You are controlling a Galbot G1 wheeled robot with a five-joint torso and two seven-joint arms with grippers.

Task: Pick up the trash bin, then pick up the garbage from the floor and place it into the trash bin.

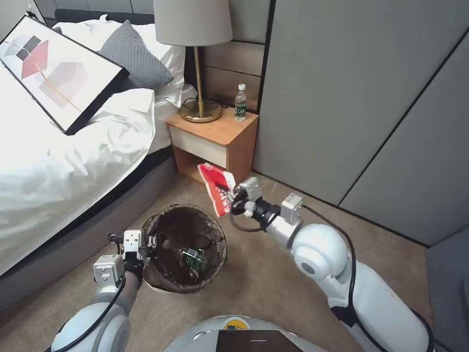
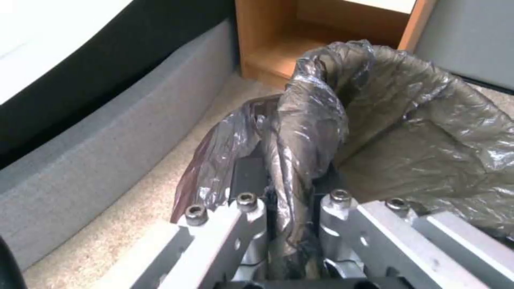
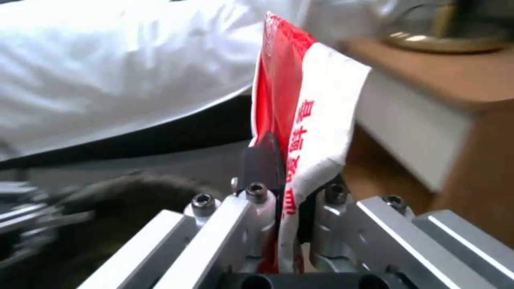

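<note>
The trash bin [image 1: 168, 286], a small round white bucket with a crinkled dark bag over its rim, is held just off the carpet in front of me. My left gripper [image 1: 149, 243] is shut on the bin's near-left rim; in the left wrist view the bag [image 2: 321, 116] is bunched between its jaws. A crushed plastic bottle with a green label [image 1: 193, 257] lies inside the bin. My right gripper [image 1: 233, 199] is shut on a red-and-white wrapper [image 1: 215, 188], a piece of the garbage, held above the bin's far right rim. In the right wrist view the wrapper [image 3: 300, 100] stands upright between the jaws.
A wooden nightstand [image 1: 215, 139] stands behind the bin with a brass lamp [image 1: 199, 58] and an upright green-labelled water bottle [image 1: 240, 102]. The bed [image 1: 63, 161] with white sheets and a framed picture [image 1: 56, 73] runs along the left. Grey wall panels [image 1: 351, 98] close the right.
</note>
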